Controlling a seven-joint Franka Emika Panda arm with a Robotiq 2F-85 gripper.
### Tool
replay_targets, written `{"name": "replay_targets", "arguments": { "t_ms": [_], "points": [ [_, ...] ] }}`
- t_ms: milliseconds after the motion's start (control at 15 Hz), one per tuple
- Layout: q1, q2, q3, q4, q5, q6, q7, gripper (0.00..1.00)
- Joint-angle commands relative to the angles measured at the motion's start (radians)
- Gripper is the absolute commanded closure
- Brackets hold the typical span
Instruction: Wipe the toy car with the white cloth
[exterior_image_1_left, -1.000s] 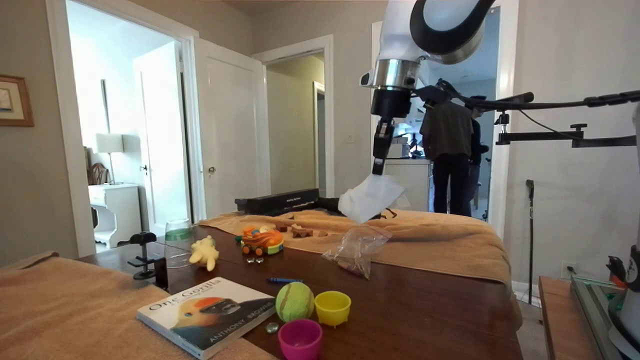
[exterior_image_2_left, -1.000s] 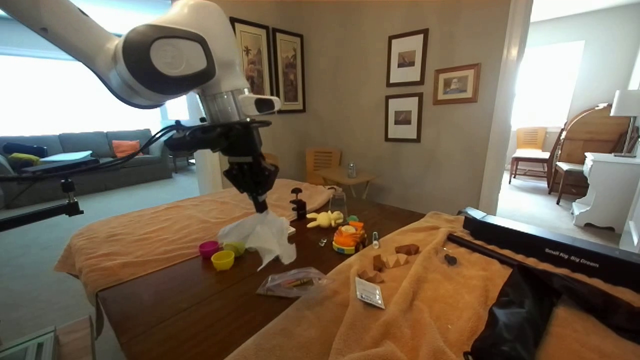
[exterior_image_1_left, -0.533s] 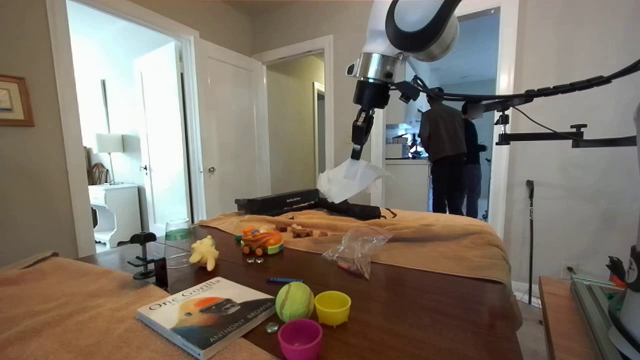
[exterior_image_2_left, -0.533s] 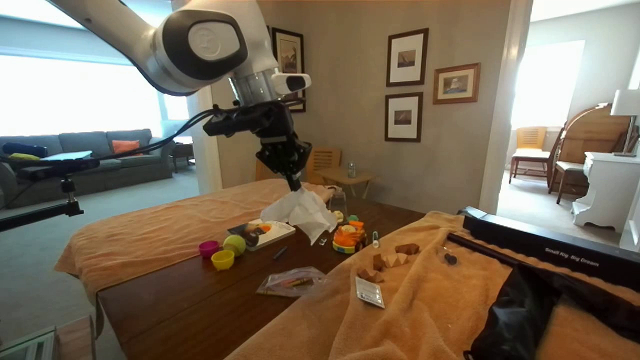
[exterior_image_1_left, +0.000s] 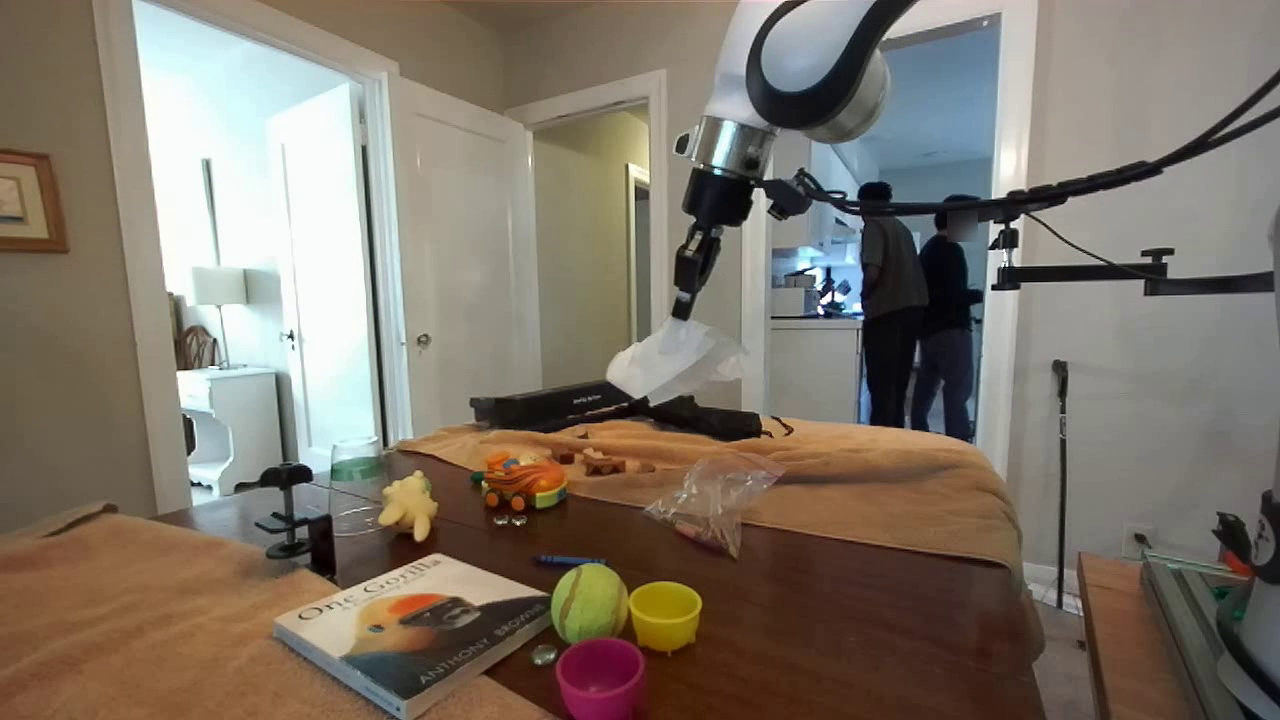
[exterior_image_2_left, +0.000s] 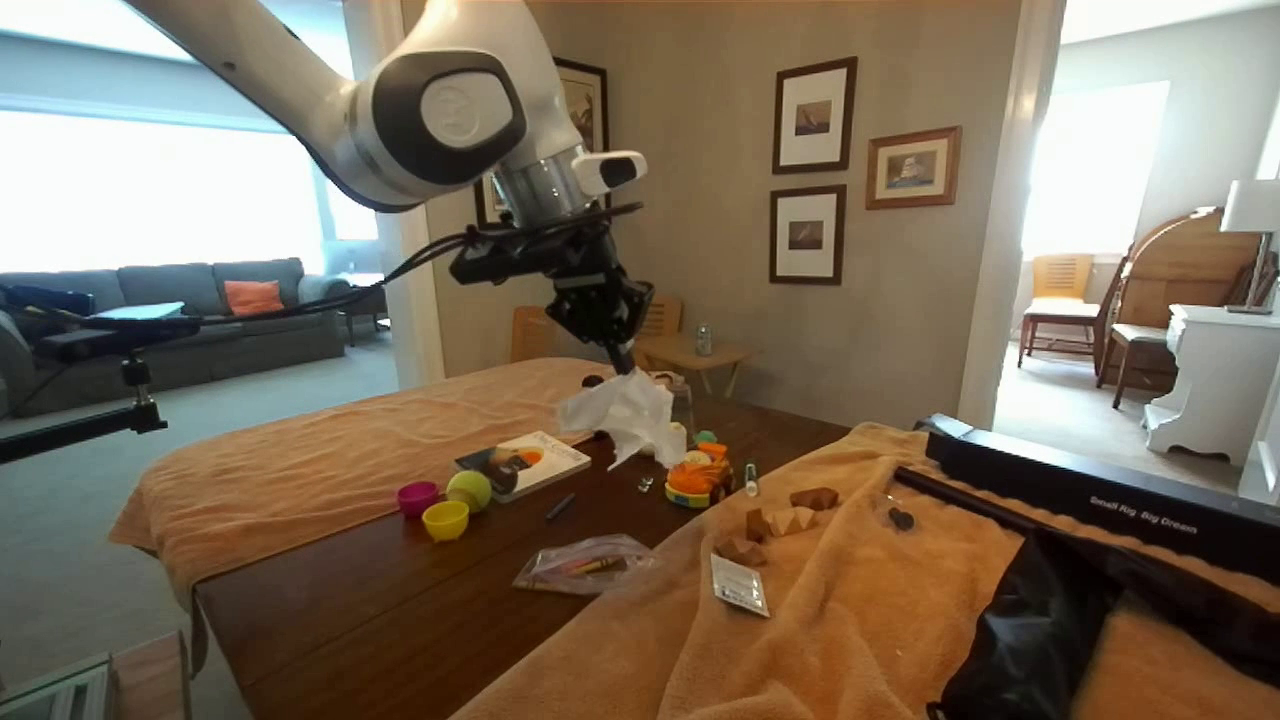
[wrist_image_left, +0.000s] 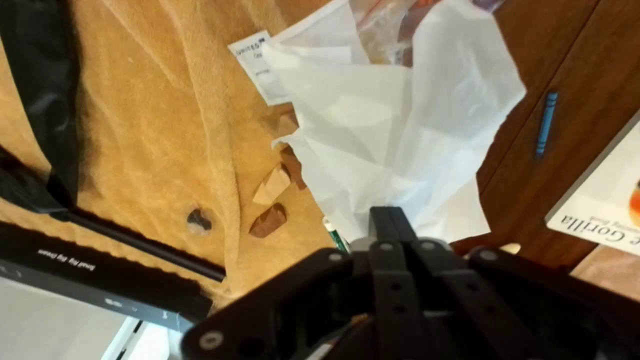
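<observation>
My gripper (exterior_image_1_left: 682, 312) is shut on the white cloth (exterior_image_1_left: 672, 362) and holds it in the air above the table. In an exterior view the gripper (exterior_image_2_left: 624, 366) and hanging cloth (exterior_image_2_left: 630, 415) are up and to the left of the toy car (exterior_image_2_left: 698, 478). The orange toy car (exterior_image_1_left: 523, 483) stands upright on the dark table, with green and yellow parts. In the wrist view the closed fingertips (wrist_image_left: 392, 212) pinch the cloth (wrist_image_left: 390, 135), which spreads out beyond them. The car cannot be made out there, behind cloth and gripper.
Near the car are a yellow plush toy (exterior_image_1_left: 408, 506), a clear cup (exterior_image_1_left: 357, 500), a black clamp (exterior_image_1_left: 290, 510) and wooden blocks (exterior_image_2_left: 790, 520). A plastic bag (exterior_image_1_left: 715, 500), book (exterior_image_1_left: 415, 630), tennis ball (exterior_image_1_left: 590, 603), yellow cup (exterior_image_1_left: 665, 615) and pink cup (exterior_image_1_left: 601, 678) also lie around.
The gripper has carried the cloth across toward the toy car, leftward in an exterior view. The book and ball have come into sight from behind the cloth. The car has not moved.
</observation>
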Motion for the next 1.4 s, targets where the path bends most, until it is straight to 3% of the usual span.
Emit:
{"name": "replay_targets", "arguments": {
  "t_ms": [0,600,1333],
  "points": [
    [-0.013,0.193,0.005,0.173,-0.004,0.084,-0.012,1.00],
    [-0.031,0.524,0.069,0.461,0.102,0.192,-0.011,1.00],
    [-0.019,0.720,0.087,0.574,0.052,0.186,0.021,1.00]
  ]
}}
